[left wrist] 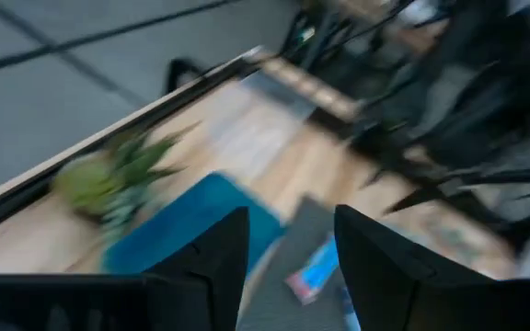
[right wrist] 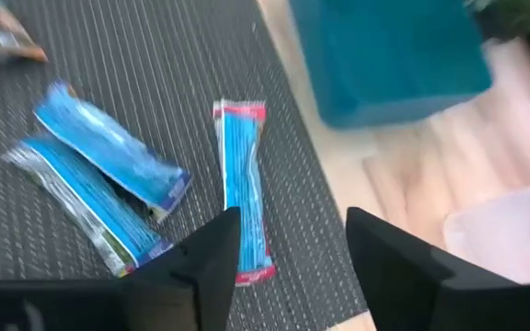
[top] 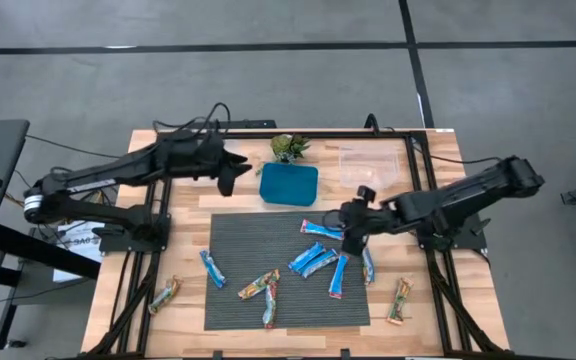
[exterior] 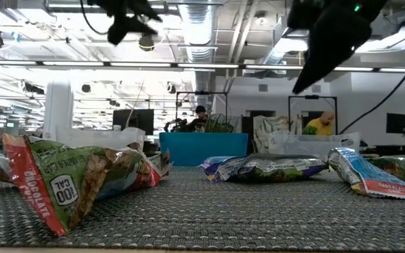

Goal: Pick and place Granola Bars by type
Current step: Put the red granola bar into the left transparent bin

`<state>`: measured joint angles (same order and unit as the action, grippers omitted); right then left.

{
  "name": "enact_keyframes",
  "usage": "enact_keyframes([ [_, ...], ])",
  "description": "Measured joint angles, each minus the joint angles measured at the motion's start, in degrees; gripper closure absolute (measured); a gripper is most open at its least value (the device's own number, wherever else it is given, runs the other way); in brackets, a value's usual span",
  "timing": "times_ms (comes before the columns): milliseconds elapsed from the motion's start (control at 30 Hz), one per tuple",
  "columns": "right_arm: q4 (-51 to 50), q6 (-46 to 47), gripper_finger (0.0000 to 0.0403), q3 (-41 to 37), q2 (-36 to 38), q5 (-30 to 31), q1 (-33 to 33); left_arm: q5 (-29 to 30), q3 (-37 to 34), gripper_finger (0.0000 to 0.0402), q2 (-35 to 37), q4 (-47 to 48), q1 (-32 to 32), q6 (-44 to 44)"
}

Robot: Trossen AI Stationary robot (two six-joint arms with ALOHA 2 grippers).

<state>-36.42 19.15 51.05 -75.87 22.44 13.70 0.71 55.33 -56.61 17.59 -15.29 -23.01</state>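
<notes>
High view: the Granola Bars (top: 320, 262) are seen strewn over the dark mat (top: 236, 304), blue ones clustered at the mat's 2 o'clock part, tan-green ones at 6 o'clock and off the mat at 8 and 4 o'clock
High view, right arm: the right gripper (top: 351, 238) is held over the blue cluster; the blue bar (top: 321, 229) nearest it lies toward 9 o'clock from the fingers, its long axis running roughly 9-to-3
High view, left arm: the left gripper (top: 230, 176) is kept at the table's 11 o'clock, beside the blue dish (top: 289, 184) and the plant (top: 289, 147), well apart from every bar; the right arm is judged the nearer
Low view: both grippers hang above the mat, clear of the wrappers; a tan-green bar (exterior: 76, 179) lies closest to the lens
Left wrist view: the left fingers (left wrist: 224, 248) are spread apart with nothing between them; dish and plant lie ahead
Right wrist view: the right fingers (right wrist: 212, 253) are spread apart and empty, and one blue bar's end reaches into the gap between them, its long axis pointing away from the wrist, so a descent onto it is judged to need little turning
</notes>
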Motion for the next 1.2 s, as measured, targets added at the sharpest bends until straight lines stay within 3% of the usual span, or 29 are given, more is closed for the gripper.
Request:
enact_keyframes([
  [300,0.73,-0.17,0.0209,0.02,-12.02,-8.23,-3.77,4.89,0.02,0.0249,1.57,-2.67,8.77,-2.0],
  [533,6.16,-2.91,0.0222,0.09,-17.92,-13.51,-5.01,8.07,0.02,0.0249,1.11,-2.34,11.6,-3.08],
  [833,6.48,-3.29,0.0237,2.74,-24.21,-12.88,-6.18,9.2,0.02,0.0249,1.13,-2.34,12.66,-3.52],
  [967,6.49,-3.29,0.0273,4.44,-26.32,-13.08,-6.63,9.2,0.02,0.0249,1.13,-2.14,12.73,-3.75],
  [1200,4.75,-3.24,0.0373,6.89,-26.13,-13.51,-6.64,9.2,0.02,0.0249,1.13,-1.97,12.7,-4.08],
])
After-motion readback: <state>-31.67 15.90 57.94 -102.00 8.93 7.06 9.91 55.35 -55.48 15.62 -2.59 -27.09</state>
